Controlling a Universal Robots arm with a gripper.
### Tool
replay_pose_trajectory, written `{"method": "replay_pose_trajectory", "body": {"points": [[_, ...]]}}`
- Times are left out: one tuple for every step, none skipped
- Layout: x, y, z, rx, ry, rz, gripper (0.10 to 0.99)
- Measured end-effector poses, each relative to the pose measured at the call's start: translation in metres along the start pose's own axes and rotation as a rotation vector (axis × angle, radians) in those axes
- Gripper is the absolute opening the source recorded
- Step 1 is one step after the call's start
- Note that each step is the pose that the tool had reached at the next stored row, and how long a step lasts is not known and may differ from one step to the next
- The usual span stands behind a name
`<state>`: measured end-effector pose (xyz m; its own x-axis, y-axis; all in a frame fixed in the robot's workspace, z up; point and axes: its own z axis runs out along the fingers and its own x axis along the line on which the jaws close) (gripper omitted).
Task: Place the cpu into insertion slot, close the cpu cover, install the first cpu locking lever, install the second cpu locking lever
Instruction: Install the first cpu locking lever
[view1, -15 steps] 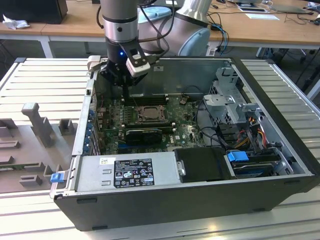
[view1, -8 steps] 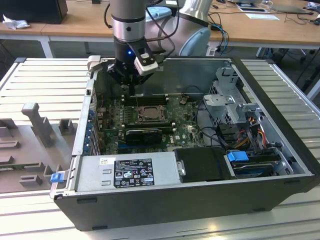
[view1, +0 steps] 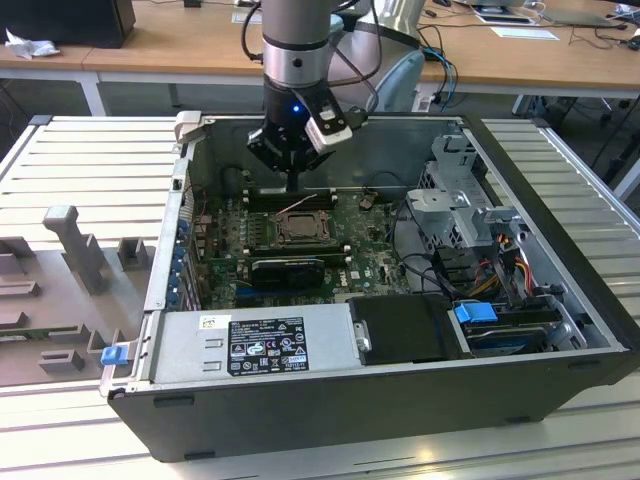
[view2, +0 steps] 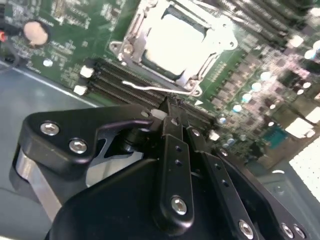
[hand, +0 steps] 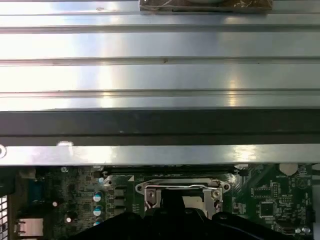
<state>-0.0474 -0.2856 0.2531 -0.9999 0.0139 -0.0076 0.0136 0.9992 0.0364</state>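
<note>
Closed claw (view2: 167, 106) at the socket's locking lever (view2: 150, 88)

Fingers are together with nothing seen between them, and in the second wrist view their tip sits just beside the thin wire lever; I cannot tell whether they touch. That lever lies along the near edge of the insertion slot (view1: 298, 226), over the black memory slots (view2: 112, 79), and looks unlatched. Beyond it the cpu (view2: 175, 40) sits in the slot with the cpu cover (view2: 131, 37) down around it, all on the green board (view2: 65, 20) inside the open computer case (view1: 560, 205). By my reading the lever stage is in hand; which lever I cannot say. It calls for steady pressure on a thin rod without slipping onto the memory slots.
</note>
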Motion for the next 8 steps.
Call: {"method": "replay_pose_trajectory", "body": {"points": [[-0.0011, 0.0000, 0.0004, -0.021, 0.0002, 0.000, 0.106], [-0.0020, -0.0006, 0.0011, -0.037, 0.0004, 0.000, 0.106], [-0.0029, -0.0024, 0.0035, -0.047, 0.0005, 0.000, 0.106], [-0.0034, -0.0037, 0.0068, -0.048, 0.0005, 0.000, 0.106], [-0.0040, -0.0041, 0.0105, -0.048, 0.0007, 0.000, 0.106], [-0.0046, -0.0042, 0.0146, -0.048, 0.0006, 0.000, 0.106], [-0.0051, -0.0043, 0.0189, -0.048, 0.0006, 0.000, 0.106], [-0.0055, -0.0041, 0.0205, -0.054, 0.0013, -0.006, 0.106]]}}
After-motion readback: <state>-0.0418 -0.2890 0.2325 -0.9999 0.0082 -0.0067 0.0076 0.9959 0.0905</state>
